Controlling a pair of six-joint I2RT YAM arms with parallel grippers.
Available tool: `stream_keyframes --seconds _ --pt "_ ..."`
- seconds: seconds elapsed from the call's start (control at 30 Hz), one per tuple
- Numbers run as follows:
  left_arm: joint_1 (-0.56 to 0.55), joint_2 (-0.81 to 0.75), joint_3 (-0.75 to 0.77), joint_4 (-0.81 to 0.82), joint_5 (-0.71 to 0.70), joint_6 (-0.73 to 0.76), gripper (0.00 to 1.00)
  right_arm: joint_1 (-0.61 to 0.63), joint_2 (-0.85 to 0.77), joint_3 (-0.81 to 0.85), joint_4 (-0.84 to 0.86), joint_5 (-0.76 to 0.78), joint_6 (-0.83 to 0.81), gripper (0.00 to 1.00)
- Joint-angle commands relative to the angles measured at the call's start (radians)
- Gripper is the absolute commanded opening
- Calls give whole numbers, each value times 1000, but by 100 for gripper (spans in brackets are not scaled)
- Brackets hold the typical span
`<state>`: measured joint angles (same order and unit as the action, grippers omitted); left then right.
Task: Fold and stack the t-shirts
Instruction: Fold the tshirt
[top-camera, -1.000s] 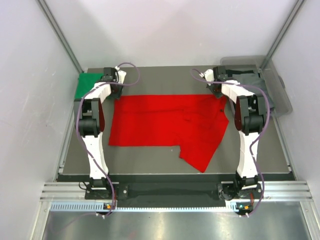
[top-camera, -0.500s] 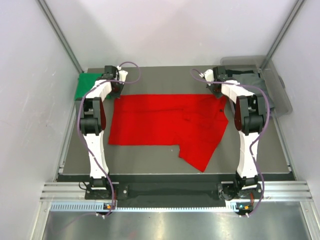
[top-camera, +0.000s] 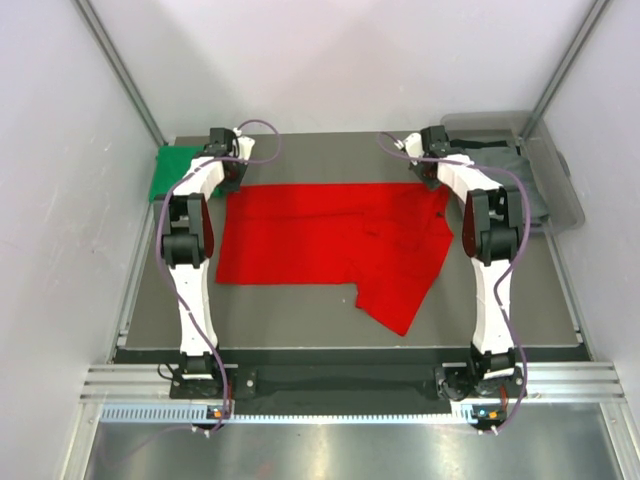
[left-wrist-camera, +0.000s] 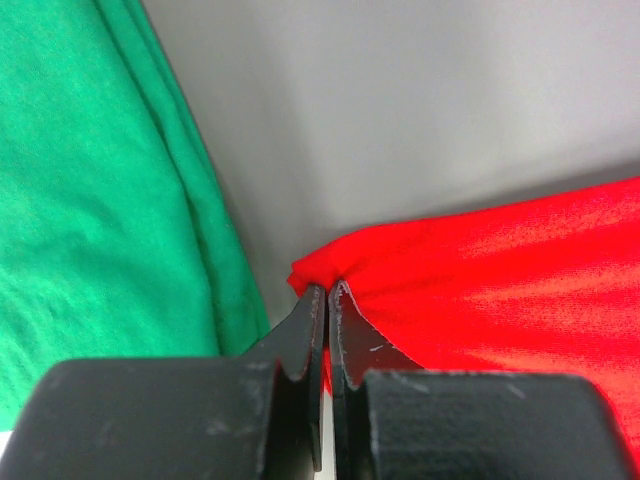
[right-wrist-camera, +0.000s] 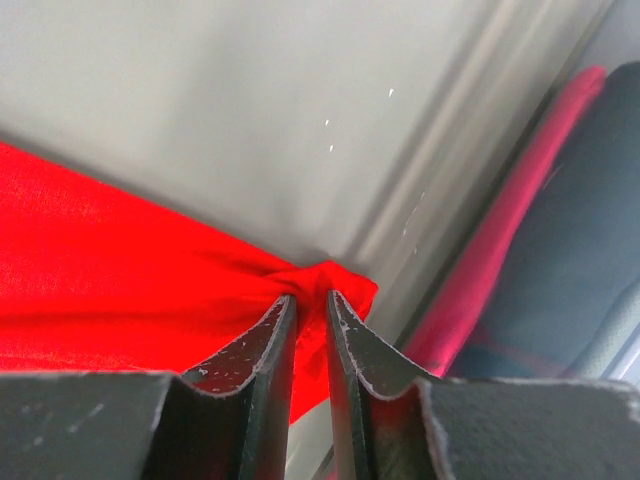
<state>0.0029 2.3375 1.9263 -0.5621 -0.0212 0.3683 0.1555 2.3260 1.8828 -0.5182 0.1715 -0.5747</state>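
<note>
Grey table (top-camera: 300, 310), far-edge corners of red t-shirt (top-camera: 320, 235) pinched in left hand (left-wrist-camera: 327, 295) and right hand (right-wrist-camera: 310, 300), green t-shirt (left-wrist-camera: 90, 200) alongside.

A walled-in work table and its fittings

The dark grey matte tabletop (top-camera: 300, 320) stands between plain white wall panels (top-camera: 350, 60), with slim metal corner posts (top-camera: 118, 70) slanting up at the back on either side. A clear plastic bin (top-camera: 574, 208) sits at the far right corner. A ribbed aluminium rail (top-camera: 350, 378) runs along the near edge, with a brushed steel sheet (top-camera: 350, 450) in front of it.
</note>
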Motion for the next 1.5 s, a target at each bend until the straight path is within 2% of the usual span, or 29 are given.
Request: stream_keyframes --seconds 0.0,0.2,0.33,0.37,0.4,0.47,0.5,0.57,0.63,0.77,0.83,0.97,1.07,1.13,1.23,1.33,1.47 --pt "28 78 30 10 -68 3 0 9 47 55 -3 26 10 19" --pt "28 76 51 8 -71 -9 0 9 61 96 0 34 10 19" --pt "25 -38 -6 53 -16 -46 1 15 -61 47 33 19 18 20" --pt "26 -76 -22 68 16 -58 20 16 -98 23 71 14 18 22" --pt "25 -142 -59 85 20 -71 28 19 -138 -31 89 14 16 24" --pt "16 -208 -93 128 69 -103 35 30 -262 -111 141 -1 13 29" --pt "13 -260 -114 131 70 -111 46 32 -305 -138 152 -13 13 31" --pt "0 -315 -133 122 44 -112 59 38 -422 -216 184 -45 19 37" --pt "-55 -339 -173 110 30 -92 61 41 -526 -273 187 -111 15 42" --pt "-89 -421 -256 19 1 -92 61 65 -687 -498 130 -240 -40 43" --pt "-93 -464 -341 -33 16 -101 61 101 -790 -598 106 -277 -109 44" --pt "-95 -654 -564 -25 17 -82 60 162 -986 -909 41 -360 -238 43" --pt "-95 -784 -741 -12 4 -57 57 205 -1151 -1032 -52 -467 -301 43" --pt "-95 -845 -786 -19 -8 -46 55 223 -1253 -1067 -121 -567 -342 43" --pt "-95 -951 -857 -18 -19 -40 52 275 -1356 -1100 -256 -604 -427 43" --pt "-92 -1015 -915 -4 -32 -31 51 312 -1405 -1130 -331 -615 -485 43" --pt "-81 -1008 -931 -22 -36 -19 53 352 -1377 -1175 -361 -661 -521 43"
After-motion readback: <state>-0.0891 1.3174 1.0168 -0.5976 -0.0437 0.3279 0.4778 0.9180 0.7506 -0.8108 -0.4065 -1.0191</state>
